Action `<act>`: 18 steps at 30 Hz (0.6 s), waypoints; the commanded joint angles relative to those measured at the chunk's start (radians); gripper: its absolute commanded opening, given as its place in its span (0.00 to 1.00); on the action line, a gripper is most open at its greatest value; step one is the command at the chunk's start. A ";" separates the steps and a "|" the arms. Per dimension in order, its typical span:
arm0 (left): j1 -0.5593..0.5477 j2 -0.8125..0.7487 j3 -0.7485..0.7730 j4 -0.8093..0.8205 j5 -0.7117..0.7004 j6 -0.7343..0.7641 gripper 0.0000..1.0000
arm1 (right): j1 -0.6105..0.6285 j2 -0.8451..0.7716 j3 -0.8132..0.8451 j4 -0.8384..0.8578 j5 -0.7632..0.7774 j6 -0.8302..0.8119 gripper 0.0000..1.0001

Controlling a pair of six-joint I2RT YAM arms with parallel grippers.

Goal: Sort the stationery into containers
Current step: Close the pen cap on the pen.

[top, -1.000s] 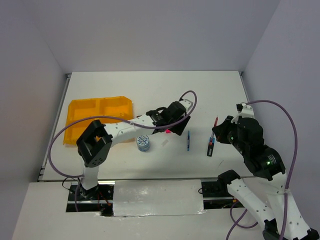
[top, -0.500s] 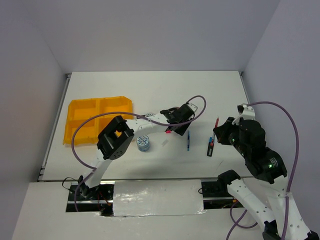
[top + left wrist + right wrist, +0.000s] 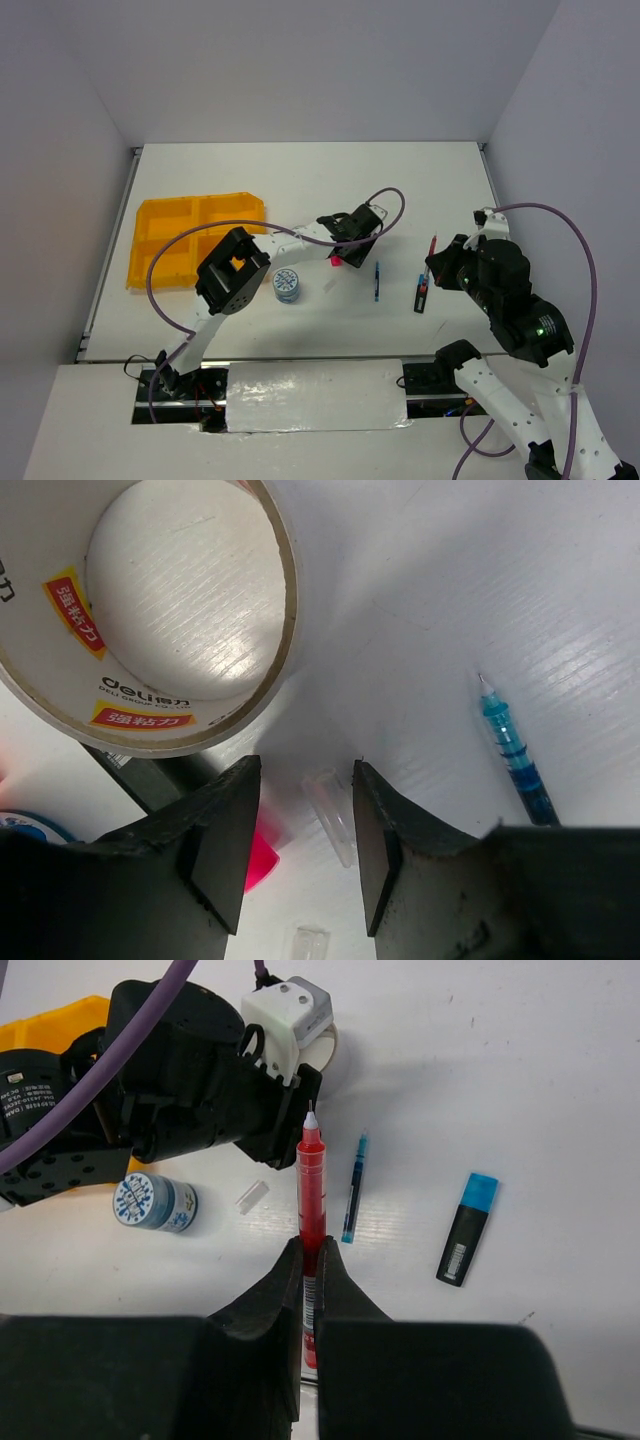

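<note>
My left gripper (image 3: 300, 850) is open and low over the table, beside the pink highlighter (image 3: 258, 852), with a clear cap (image 3: 336, 818) between its fingers. The grey tape ring (image 3: 150, 610) lies just ahead of it and the blue pen (image 3: 515, 762) to its right. In the top view the left gripper (image 3: 343, 250) is at the table's middle, far from the yellow tray (image 3: 150, 225). My right gripper (image 3: 310, 1260) is shut on the red pen (image 3: 312, 1175) and holds it above the table. A blue-white jar (image 3: 287, 286) stands near the front.
A black marker with a blue cap (image 3: 421, 293) lies right of the blue pen (image 3: 377, 282). A second clear cap (image 3: 252, 1196) lies by the jar (image 3: 155, 1202). The left arm stretches across between the tray and the table's middle.
The left arm has swung its elbow to the right and its gripper has shifted slightly over the pink highlighter. The right arm with the red pen has hardly moved.
</note>
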 commanded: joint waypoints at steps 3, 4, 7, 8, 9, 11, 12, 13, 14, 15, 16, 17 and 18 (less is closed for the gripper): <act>-0.005 0.021 0.009 -0.034 0.042 -0.046 0.51 | 0.008 0.004 -0.010 0.025 -0.008 -0.017 0.00; -0.005 0.020 0.007 -0.042 0.039 -0.054 0.50 | 0.008 0.004 -0.010 0.025 -0.008 -0.017 0.00; -0.005 0.014 -0.003 -0.068 0.032 -0.089 0.50 | 0.008 0.004 -0.010 0.022 -0.008 -0.017 0.00; -0.005 0.010 -0.006 -0.074 0.029 -0.104 0.50 | 0.006 0.004 -0.009 0.022 -0.010 -0.017 0.00; -0.003 0.010 -0.010 -0.077 0.019 -0.109 0.50 | 0.008 0.005 -0.007 0.022 -0.011 -0.017 0.00; -0.005 0.012 -0.014 -0.088 0.013 -0.124 0.50 | 0.008 -0.001 -0.006 0.024 -0.013 -0.017 0.00; -0.003 0.015 -0.016 -0.089 0.012 -0.127 0.49 | 0.008 -0.001 -0.006 0.024 -0.013 -0.017 0.00; -0.005 0.018 -0.017 -0.092 0.013 -0.132 0.49 | 0.008 -0.002 -0.006 0.024 -0.013 -0.017 0.00; -0.003 0.020 -0.020 -0.092 0.015 -0.138 0.48 | 0.008 -0.001 -0.006 0.022 -0.013 -0.017 0.00; -0.005 0.021 -0.023 -0.091 0.018 -0.141 0.45 | 0.008 -0.001 -0.007 0.022 -0.014 -0.017 0.00; -0.005 0.023 -0.029 -0.088 0.030 -0.143 0.42 | 0.008 0.001 -0.009 0.024 -0.016 -0.017 0.00; -0.005 0.023 -0.034 -0.083 0.038 -0.144 0.39 | 0.006 0.002 -0.009 0.022 -0.016 -0.018 0.00; -0.005 0.024 -0.036 -0.079 0.044 -0.147 0.36 | 0.008 0.002 -0.010 0.024 -0.016 -0.018 0.00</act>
